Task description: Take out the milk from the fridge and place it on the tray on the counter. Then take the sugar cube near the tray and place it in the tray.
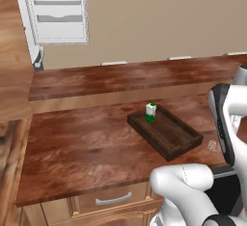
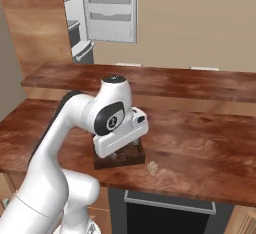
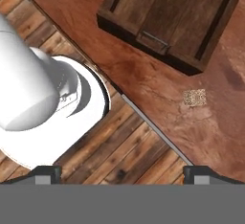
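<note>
The milk [image 1: 151,112] stands at the far end of the tray [image 1: 170,134], mid-frame on the table [image 1: 82,143]. The sugar cube [image 3: 194,97] lies just beside the tray, nothing blocking it. The fingers [image 3: 122,173] are spread wide, empty. The fridge [image 1: 55,10] door stands open, upper left.

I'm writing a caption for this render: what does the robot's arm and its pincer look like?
The arm is glossy white, built of rounded tubular links with dark, near-black bands and caps at the joints. A round dark disc with a small pale mark sits on the wrist housing. The hand is a boxy white block. The pincer ends in two small dark, squarish finger tips. No loose cables show.
</note>
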Motion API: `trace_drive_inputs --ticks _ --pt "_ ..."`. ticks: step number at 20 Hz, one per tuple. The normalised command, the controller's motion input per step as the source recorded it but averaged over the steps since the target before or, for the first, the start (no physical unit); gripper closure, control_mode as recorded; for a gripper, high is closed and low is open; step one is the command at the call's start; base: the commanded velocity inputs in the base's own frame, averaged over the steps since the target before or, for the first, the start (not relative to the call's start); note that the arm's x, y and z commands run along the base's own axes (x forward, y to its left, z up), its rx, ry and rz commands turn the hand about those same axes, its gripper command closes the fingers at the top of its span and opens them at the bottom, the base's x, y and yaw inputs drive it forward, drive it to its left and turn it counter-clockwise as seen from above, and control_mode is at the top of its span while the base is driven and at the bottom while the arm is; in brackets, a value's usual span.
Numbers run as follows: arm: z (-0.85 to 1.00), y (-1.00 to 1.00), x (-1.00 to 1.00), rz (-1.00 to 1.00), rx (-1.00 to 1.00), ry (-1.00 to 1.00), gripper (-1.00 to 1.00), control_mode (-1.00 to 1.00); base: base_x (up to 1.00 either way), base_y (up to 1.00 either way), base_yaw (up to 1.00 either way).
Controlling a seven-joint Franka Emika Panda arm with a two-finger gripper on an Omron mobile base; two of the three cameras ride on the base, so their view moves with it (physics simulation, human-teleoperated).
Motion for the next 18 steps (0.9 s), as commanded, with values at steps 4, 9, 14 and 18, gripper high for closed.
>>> trace_drive_inputs --ticks 4,9,14,18 --pt "-0.22 -0.18 -0.01 0.00 -0.06 -0.01 -1.00 -1.00 0.00 0.00 0.00" --pt "-0.21 -0.09 0.03 0.00 0.00 0.00 -1.00 -1.00 0.00 0.00 0.00" --pt "-0.25 -0.07 0.13 0.00 0.05 0.00 -1.00 -1.00 0.00 0.00 0.00" --pt "-0.22 -0.15 0.16 0.00 0.04 0.00 -1.00 -1.00 0.00 0.00 0.00"
